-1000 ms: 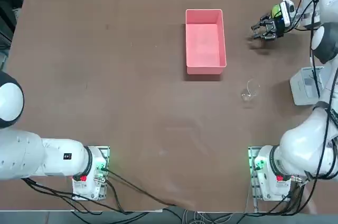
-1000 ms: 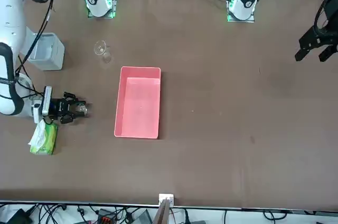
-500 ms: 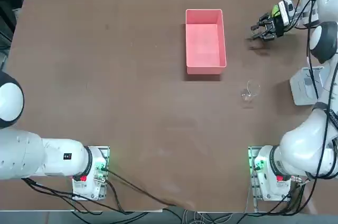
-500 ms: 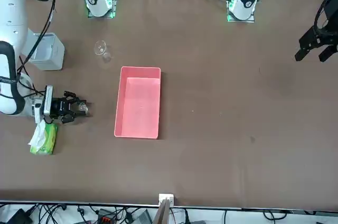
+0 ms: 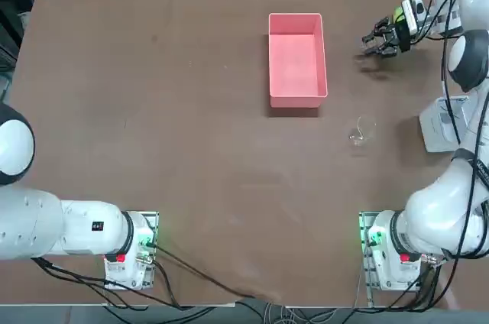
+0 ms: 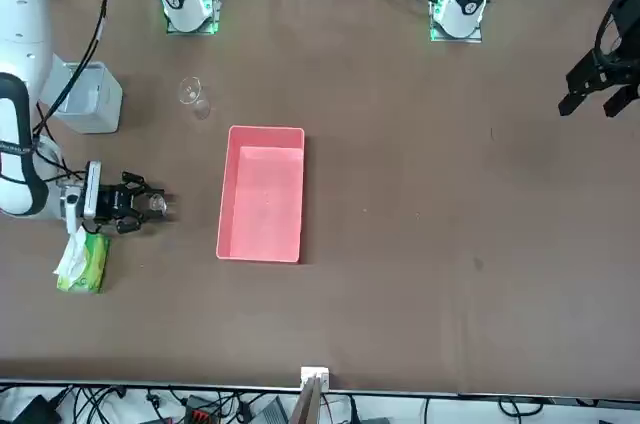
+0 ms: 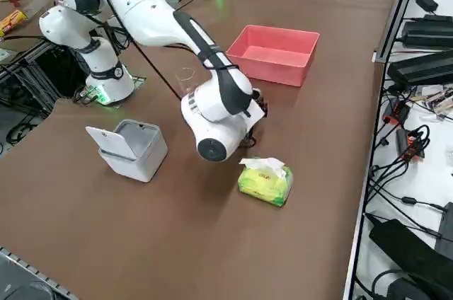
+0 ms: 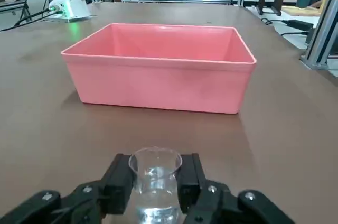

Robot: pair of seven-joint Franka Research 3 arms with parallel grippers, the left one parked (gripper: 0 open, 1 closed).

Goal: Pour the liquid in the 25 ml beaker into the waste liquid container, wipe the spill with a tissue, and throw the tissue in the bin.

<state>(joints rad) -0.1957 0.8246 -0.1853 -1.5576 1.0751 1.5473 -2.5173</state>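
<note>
The right tool (image 8: 156, 187) is closed on the tiny clear glass 25 ml beaker (image 8: 155, 182), which stands upright between its two black fingers (image 8: 119, 182). The tool sits low over the brown tabletop (image 5: 191, 110), near the far right edge as seen from overhead, and points level toward the pink rectangular plastic waste liquid container (image 5: 296, 58). A strip of bare tabletop separates the tool (image 5: 380, 38) from the tray's long side wall; nothing stands in that gap.

Just behind the tool, toward the tabletop's edge, lies a green tissue pack (image 6: 82, 262) with a white crumpled tissue (image 6: 74, 245) sticking up from it. The small light grey-white boxy bin (image 7: 133, 148), its flap lid raised, stands well apart from the tray, closer to the right arm's base. A larger clear glass beaker (image 5: 362, 131) stands alone between the bin (image 5: 441, 124) and the tray.

The whole left half of the tabletop is open surface.
</note>
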